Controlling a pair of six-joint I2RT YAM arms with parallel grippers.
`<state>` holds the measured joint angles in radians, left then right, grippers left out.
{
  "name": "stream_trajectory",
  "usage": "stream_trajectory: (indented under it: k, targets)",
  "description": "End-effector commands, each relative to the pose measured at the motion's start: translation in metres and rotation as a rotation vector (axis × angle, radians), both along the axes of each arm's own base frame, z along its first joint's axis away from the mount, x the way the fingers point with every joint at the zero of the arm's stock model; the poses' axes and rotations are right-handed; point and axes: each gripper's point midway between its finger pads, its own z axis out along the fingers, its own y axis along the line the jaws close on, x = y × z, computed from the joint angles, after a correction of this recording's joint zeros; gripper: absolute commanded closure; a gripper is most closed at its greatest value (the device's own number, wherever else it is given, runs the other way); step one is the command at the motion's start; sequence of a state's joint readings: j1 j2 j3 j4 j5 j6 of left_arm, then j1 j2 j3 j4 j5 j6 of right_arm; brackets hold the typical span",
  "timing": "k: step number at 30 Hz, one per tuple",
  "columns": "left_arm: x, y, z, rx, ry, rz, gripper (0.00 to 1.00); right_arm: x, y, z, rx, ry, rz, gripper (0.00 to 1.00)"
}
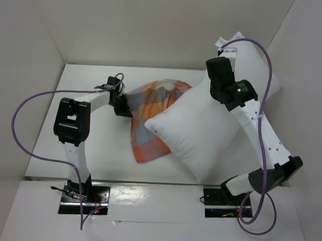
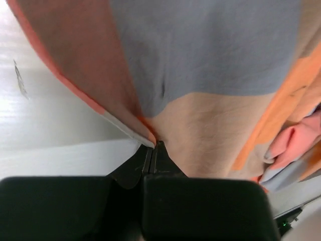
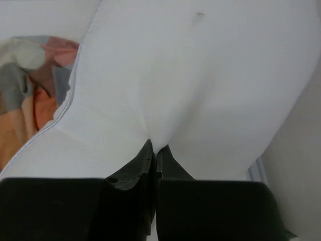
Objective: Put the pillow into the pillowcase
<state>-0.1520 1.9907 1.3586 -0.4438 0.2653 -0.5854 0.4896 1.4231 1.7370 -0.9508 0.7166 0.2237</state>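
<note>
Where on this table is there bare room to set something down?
Bare table lies at the front edge between the left arm and the pillowcase, and along the back wall behind it. The right side is crowded: the pillow fills it.

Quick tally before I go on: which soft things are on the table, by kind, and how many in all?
pillow: 1
pillowcase: 1
Total: 2
</note>
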Motion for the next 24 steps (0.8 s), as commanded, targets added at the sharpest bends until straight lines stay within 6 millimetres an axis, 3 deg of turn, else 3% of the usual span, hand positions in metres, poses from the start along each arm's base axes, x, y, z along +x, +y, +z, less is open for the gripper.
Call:
stream_trajectory:
  k: [1, 4, 6, 8, 9, 10, 11, 12, 13, 14, 16, 18, 19, 21, 23, 24]
  targets:
    - [0.031, 0.002, 0.046, -0.047, -0.110, 0.045, 1.00, 0.014, 0.004, -0.003, 0.002, -0.033, 0.053, 1.00]
    - [0.053, 0.046, 0.100, -0.017, -0.231, 0.160, 1.00, 0.016, 0.007, -0.016, 0.009, -0.014, 0.081, 1.00]
    - [0.065, 0.083, 0.163, -0.008, -0.358, 0.251, 1.00, 0.018, 0.014, -0.019, 0.020, -0.015, 0.122, 1.00]
    - [0.068, 0.106, 0.204, 0.002, -0.436, 0.302, 1.00, 0.019, 0.021, -0.027, -0.001, 0.010, 0.186, 1.00]
    - [0.065, 0.128, 0.231, 0.018, -0.490, 0.350, 1.00, 0.019, 0.039, -0.034, 0.023, 0.038, 0.275, 1.00]
    - [0.064, 0.137, 0.254, 0.020, -0.537, 0.369, 1.00, 0.019, 0.048, -0.043, 0.032, 0.063, 0.311, 1.00]
    - [0.062, 0.141, 0.268, 0.007, -0.560, 0.371, 1.00, 0.017, 0.061, -0.045, 0.040, 0.083, 0.355, 0.93]
    - [0.060, 0.148, 0.279, 0.004, -0.584, 0.381, 1.00, 0.016, 0.072, -0.051, 0.050, 0.111, 0.383, 0.70]
    - [0.058, 0.156, 0.290, 0.004, -0.605, 0.396, 1.00, 0.016, 0.084, -0.063, 0.044, 0.151, 0.400, 0.13]
    - [0.052, 0.160, 0.291, 0.007, -0.596, 0.407, 1.00, 0.008, 0.104, -0.064, 0.038, 0.162, 0.433, 0.00]
    - [0.048, 0.166, 0.298, 0.011, -0.611, 0.420, 1.00, 0.004, 0.121, -0.070, 0.035, 0.168, 0.410, 0.00]
    - [0.042, 0.177, 0.301, 0.047, -0.616, 0.461, 1.00, -0.014, 0.154, -0.061, 0.092, 0.147, 0.435, 0.00]
    - [0.041, 0.178, 0.295, 0.053, -0.603, 0.455, 1.00, -0.021, 0.165, -0.067, 0.096, 0.157, 0.427, 0.00]
    - [0.040, 0.183, 0.294, 0.063, -0.603, 0.470, 1.00, -0.051, 0.206, -0.072, 0.148, 0.163, 0.505, 0.00]
    - [0.038, 0.186, 0.293, 0.065, -0.596, 0.466, 1.00, -0.077, 0.231, -0.081, 0.231, 0.171, 0.511, 0.03]
    - [0.039, 0.186, 0.292, 0.065, -0.589, 0.466, 1.00, -0.090, 0.246, -0.098, 0.248, 0.196, 0.542, 0.09]
